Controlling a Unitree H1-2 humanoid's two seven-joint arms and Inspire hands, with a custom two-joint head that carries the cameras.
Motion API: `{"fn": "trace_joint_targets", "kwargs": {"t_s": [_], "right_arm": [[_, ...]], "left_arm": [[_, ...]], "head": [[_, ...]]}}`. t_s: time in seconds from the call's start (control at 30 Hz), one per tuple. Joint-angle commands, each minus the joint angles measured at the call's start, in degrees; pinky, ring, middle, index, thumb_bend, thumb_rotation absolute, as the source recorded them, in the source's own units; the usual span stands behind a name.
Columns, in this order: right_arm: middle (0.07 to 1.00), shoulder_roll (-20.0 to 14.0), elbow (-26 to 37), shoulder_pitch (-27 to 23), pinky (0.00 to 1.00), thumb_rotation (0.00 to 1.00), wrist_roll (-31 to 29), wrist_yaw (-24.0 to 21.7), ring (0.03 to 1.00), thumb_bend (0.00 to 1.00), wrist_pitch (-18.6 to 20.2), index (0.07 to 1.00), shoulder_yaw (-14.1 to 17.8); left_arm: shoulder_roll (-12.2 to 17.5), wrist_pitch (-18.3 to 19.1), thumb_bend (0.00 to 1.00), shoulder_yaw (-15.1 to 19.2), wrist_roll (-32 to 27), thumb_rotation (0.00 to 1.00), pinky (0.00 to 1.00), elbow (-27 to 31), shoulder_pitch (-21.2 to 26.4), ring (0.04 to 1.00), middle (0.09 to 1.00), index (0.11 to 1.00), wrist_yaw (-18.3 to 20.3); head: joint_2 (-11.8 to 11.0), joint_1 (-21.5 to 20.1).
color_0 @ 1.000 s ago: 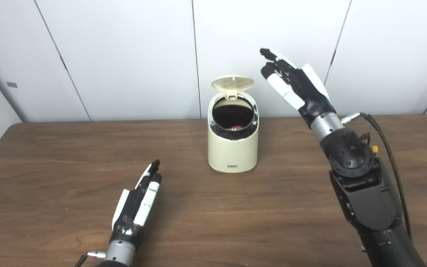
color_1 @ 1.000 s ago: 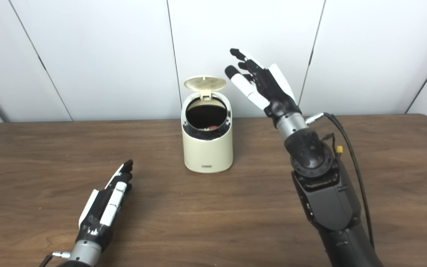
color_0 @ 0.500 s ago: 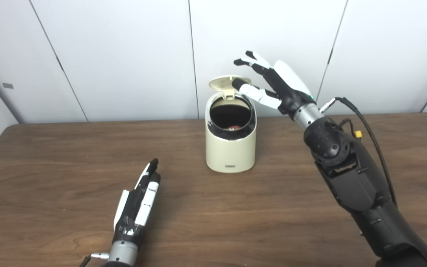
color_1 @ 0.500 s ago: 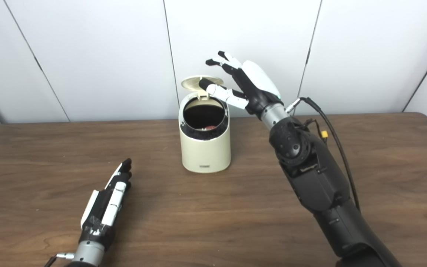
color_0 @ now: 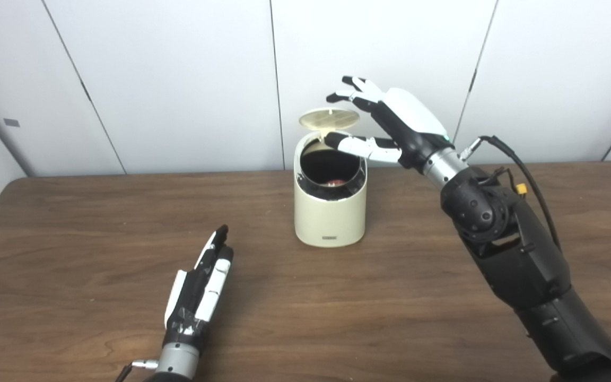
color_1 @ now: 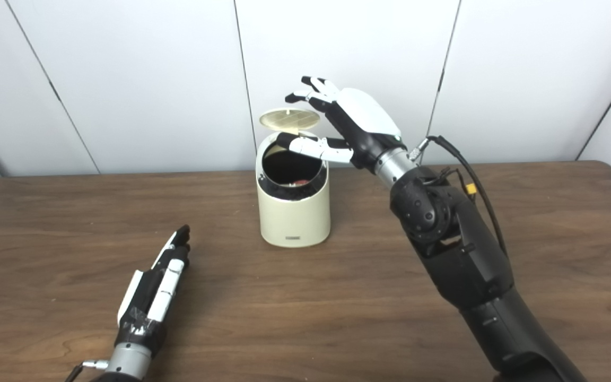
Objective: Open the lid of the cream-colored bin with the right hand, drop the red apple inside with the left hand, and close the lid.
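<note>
1. On the brown table [color_0: 72, 212] stands one cream-colored bin [color_0: 330, 217], near the back and about in the middle.
2. Its round lid [color_0: 329, 118] is up, tipped back on the hinge at the far side of the rim. The dark hole at the top is open.
3. A little bit of the red apple [color_0: 337, 183] shows down inside the bin. So the apple looks like it is already in, and I think only the closing is left.
4. One right hand [color_0: 395, 122] reaches over the bin from the right. Its fingers [color_0: 349, 95] are spread apart and hold nothing. The top ones sit just above the lid's far edge. I cannot tell if they touch it. The thumb pokes out over the rim, under the lid.
5. One left hand [color_0: 199, 289] lies low over the near part of the table, well apart from the bin. Its fingers are straight, close side by side, and hold nothing.
6. What could go wrong: the thumb is under the lid. If the hand pushes the lid down now, the lid could land on the thumb and stay part way open.
7. The bin is small and looks light. A push that goes sideways instead of down could tip it or slide it, because nothing holds it steady.
8. If the fingers slip off the thin edge, the lid may stay up.
9. Count: one bin, one lid, one apple, two hands.
</note>
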State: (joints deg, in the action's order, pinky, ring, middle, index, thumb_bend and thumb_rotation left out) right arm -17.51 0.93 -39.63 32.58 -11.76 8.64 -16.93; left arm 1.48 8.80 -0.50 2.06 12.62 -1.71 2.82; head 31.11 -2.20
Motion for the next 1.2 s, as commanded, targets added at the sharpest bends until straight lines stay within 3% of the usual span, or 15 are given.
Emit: {"fn": "trace_joint_targets", "kwargs": {"t_s": [0.0,0.7,0.93,1.17], "right_arm": [[0.977,-0.49,2.34,-1.00,0.95,0.92,0.61,-0.08,1.000,0.55,0.00,0.842,0.97],[0.960,-2.04,5.39,6.38,0.95,0.83,3.88,-1.69,1.000,0.53,-1.31,0.844,0.46],[0.954,-4.78,8.59,8.52,0.98,0.77,9.40,-3.31,1.000,0.50,-2.91,0.837,-1.87],[0.948,-5.11,9.14,9.67,0.99,0.76,14.67,-2.33,1.000,0.52,-5.83,0.830,-3.23]], "left_arm": [[-0.25,-0.87,0.57,-0.36,0.43,0.86,1.00,1.93,1.53,1.000,1.000,1.000,-0.47],[-0.17,0.59,0.59,-0.57,1.46,0.84,0.98,3.99,2.02,0.994,1.000,0.983,-0.91],[-0.22,0.57,0.60,-0.52,1.24,0.84,0.98,4.37,2.08,0.998,1.000,0.981,-0.80],[-0.20,1.35,0.60,-0.51,1.40,0.84,0.97,5.19,1.96,0.992,1.000,0.980,-0.80]], "head": [[0.21,-0.07],[2.03,0.36],[2.42,0.38],[3.28,0.44]]}}
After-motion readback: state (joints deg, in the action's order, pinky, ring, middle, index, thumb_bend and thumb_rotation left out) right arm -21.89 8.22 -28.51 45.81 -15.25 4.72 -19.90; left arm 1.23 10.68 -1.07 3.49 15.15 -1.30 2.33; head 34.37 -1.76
